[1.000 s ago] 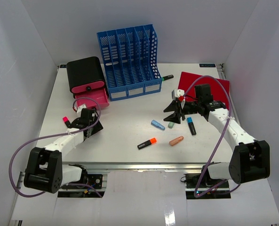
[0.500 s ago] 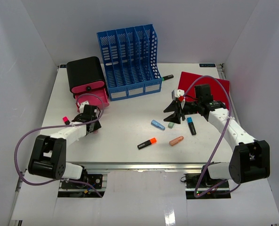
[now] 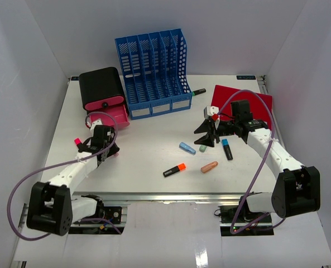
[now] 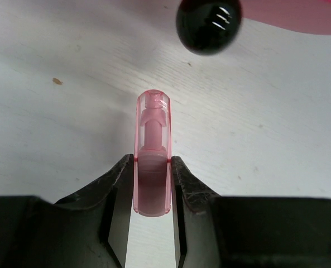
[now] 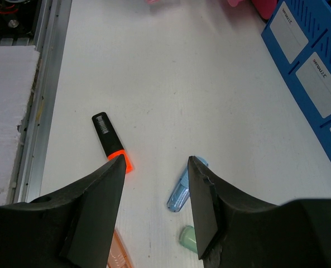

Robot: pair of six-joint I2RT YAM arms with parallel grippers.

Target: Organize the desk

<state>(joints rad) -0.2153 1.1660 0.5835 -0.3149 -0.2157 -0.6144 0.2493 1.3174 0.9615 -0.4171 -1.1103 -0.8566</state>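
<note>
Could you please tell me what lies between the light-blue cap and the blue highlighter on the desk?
A small pale-green cap lies between the light-blue cap and the blue highlighter on the desk; the top external view shows it.

Our left arm [image 3: 70,170] reaches low, left of and nearer than the blue file rack [image 3: 154,72], left fingers [image 4: 115,190] pinching a pink cap [image 4: 152,123]. Our right arm [image 3: 271,151] bends right of that rack, right fingers [image 5: 98,190] parted, holding nothing.

The desk [image 3: 148,142] — a broad, flat, white rectangular tabletop — lies level, its faintly grained surface marked by one small brown speck [image 4: 57,81]; a silver metal rail [image 3: 171,195] runs along its front edge.
</note>
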